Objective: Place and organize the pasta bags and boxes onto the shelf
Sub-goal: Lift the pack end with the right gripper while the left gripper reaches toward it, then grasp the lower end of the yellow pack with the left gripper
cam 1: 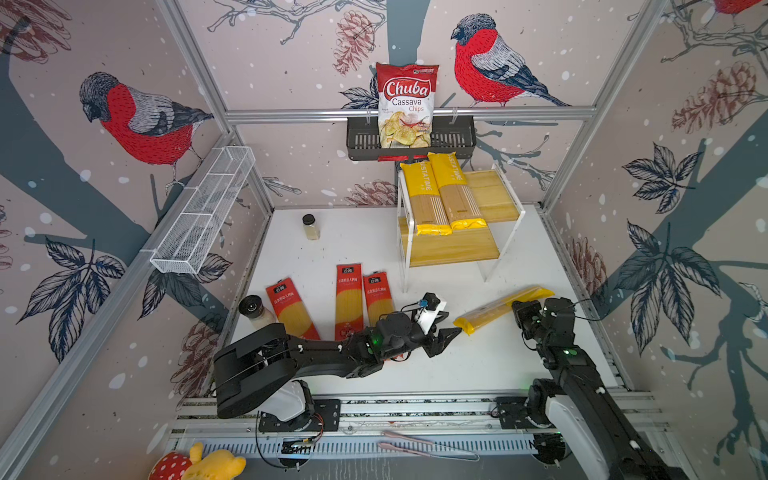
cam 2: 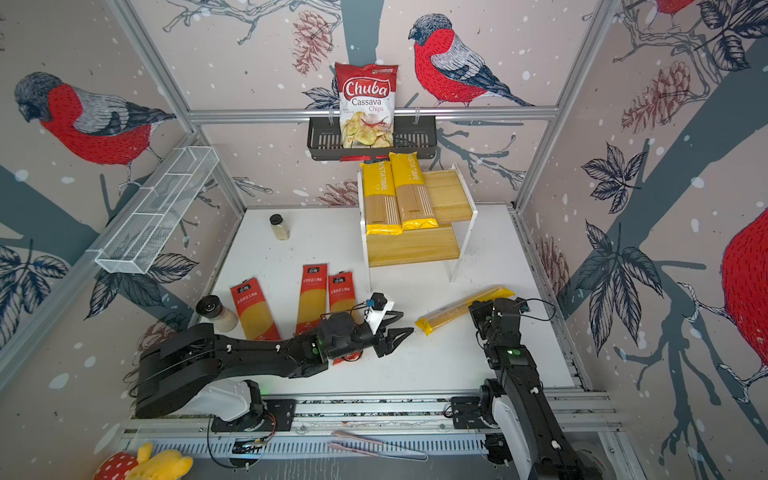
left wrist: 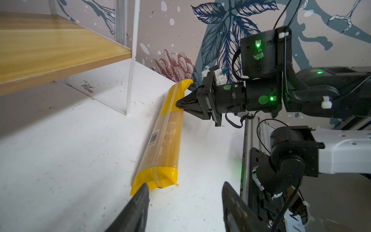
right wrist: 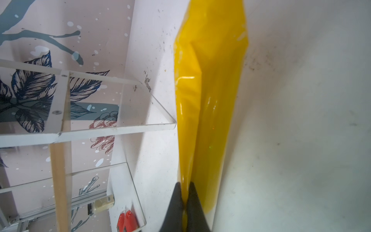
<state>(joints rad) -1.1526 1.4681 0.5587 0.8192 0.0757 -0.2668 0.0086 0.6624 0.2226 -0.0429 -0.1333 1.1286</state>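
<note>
- Jaws of the right tool [left wrist: 177, 105] are pressing shut on the end film of a yellow PASTATIME spaghetti pack [cam 1: 503, 309], near its far end.
- That pack is being held at a slant with its far end off the white tabletop [cam 1: 457, 374], in front of the shelf [cam 1: 496, 195] and to its right.
- The left tool [left wrist: 184, 185] is hovering partway open at the pack's other end, holding nothing. Its fingers are clear of the crimped edge.
- Two more yellow PASTATIME packs [cam 1: 424, 199] are lying side by side on the shelf's upper board, overhanging the lower one.
- Three red spaghetti packs [cam 1: 348, 299] are lying flat on the tabletop left of the shelf, near ends hidden by the left arm [cam 1: 316, 349].
</note>
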